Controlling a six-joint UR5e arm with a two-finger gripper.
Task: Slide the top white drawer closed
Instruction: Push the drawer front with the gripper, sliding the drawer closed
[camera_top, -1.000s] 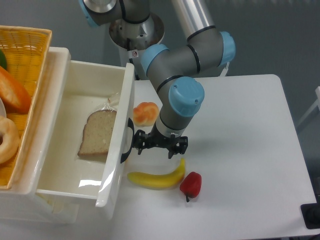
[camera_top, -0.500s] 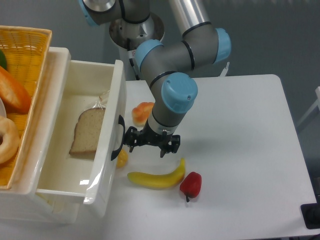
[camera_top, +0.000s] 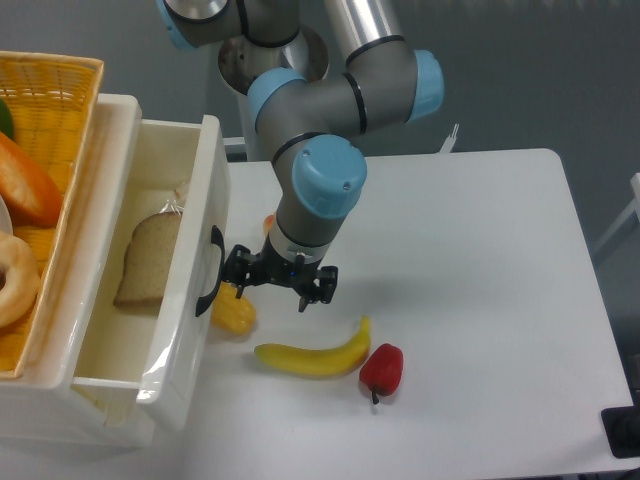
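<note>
Banana (camera_top: 312, 355): lies on the white bench (camera_top: 480, 300) nearest the camera, a red pepper (camera_top: 382, 368) touching its right tip.
Pincer (camera_top: 280, 279): fingers spread apart, gripping nothing, its left side against the black handle (camera_top: 208, 273); a yellow fruit (camera_top: 233, 313) lies just below it.
Top white drawer (camera_top: 190, 300): partly out of the cabinet at the left of the bench, front panel tilted slightly, a bread slice (camera_top: 143, 262) inside.
Handling: rigid, glossy plastic, probably slippery and light; I judge it will slide under a steady push.
Contact spot: the flat front panel beside the handle, near mid-width so it does not skew.
Basket (camera_top: 45, 110): yellow wicker, on the cabinet top behind.
</note>
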